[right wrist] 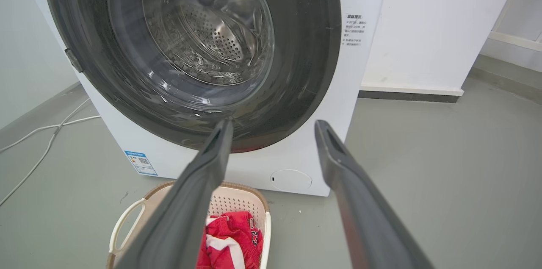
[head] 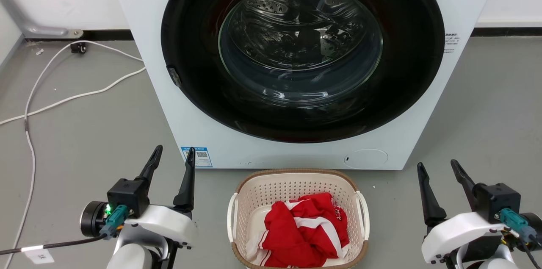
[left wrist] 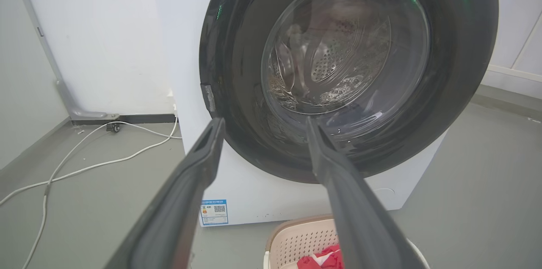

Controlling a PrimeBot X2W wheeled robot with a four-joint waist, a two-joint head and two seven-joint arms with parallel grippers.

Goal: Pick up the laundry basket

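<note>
- Head view puts the washing machine (head: 139,15) straight ahead of you, its dark round door (head: 302,57) shut and its front standing just behind the basket.
- Grey floor (head: 84,142) spreads to both sides and carries everything.
- Your laundry basket (head: 292,187) sits on that floor between your two arms, its far rim close to the machine's foot. Lift it with a forward swing and I judge you would knock it against the white panel.
- Your left hand (head: 175,149) hangs off the basket's left side, well apart from it, fingers spread wide and holding nothing.
- Your right hand (head: 437,164) hangs off the basket's right side, likewise spread wide and empty, and also well clear.
- A red-and-white garment (head: 305,231) lies heaped inside. That loose load may shift and tilt the basket if you raise one side ahead of the other.
- The white side handles (head: 231,218) are thin loops. A hand closing on the perforated wall or the rim instead could slip, I think.
- A white cable (head: 63,99) trails across the floor on your left, a likely snag if your base rolls that way.
</note>
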